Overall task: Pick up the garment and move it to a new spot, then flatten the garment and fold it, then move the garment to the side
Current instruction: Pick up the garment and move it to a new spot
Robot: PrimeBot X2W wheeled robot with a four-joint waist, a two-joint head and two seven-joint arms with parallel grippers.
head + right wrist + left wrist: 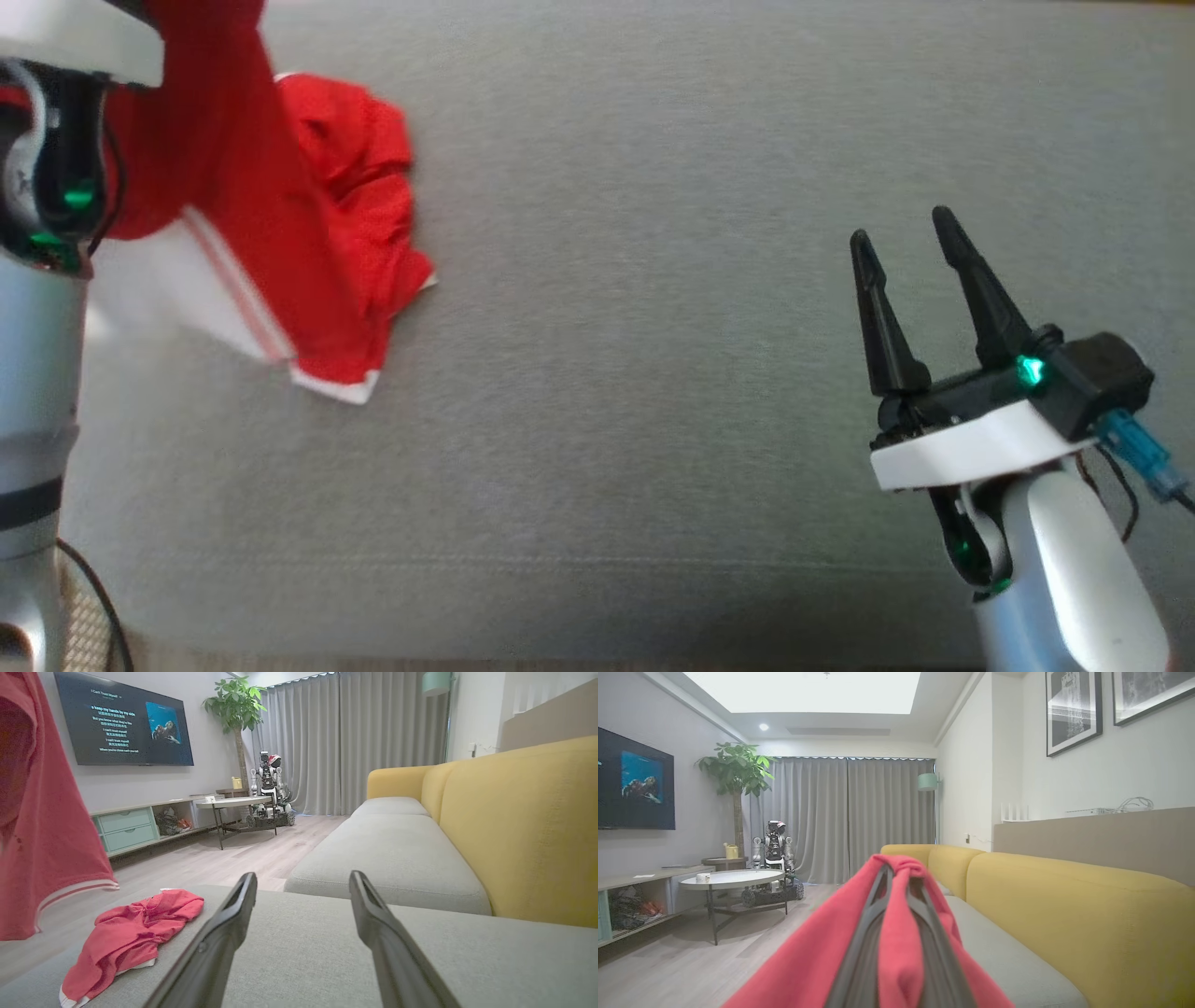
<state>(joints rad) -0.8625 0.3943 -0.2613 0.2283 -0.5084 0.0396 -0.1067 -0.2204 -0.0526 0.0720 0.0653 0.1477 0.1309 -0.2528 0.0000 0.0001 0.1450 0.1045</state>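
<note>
Head view first. Got the left arm (37, 373) up along the left edge, wrist raised into the top corner, with the red garment (280, 233) hanging off it in a long drape. Another red garment bunched on the grey seat cushion (653, 420) right beside that drape, white trim showing at the bottom. Down at the lower right, got the right gripper (901, 227) over bare cushion, fingers pointing up and a bit left, spread wide with nothing between them, well apart from the cloth.

Left wrist view next. Looking level along the sofa, with the left gripper (900, 877) pinched tight on a fold of the garment, red fabric wrapped over both fingers and spilling down either side. Yellow backrest (1064, 914) off to the right.

Right wrist view last. Low and nearly level over the cushion, fingers gaping, empty. Hanging cloth at the far left, crumpled heap on the cushion left of the fingers.
</note>
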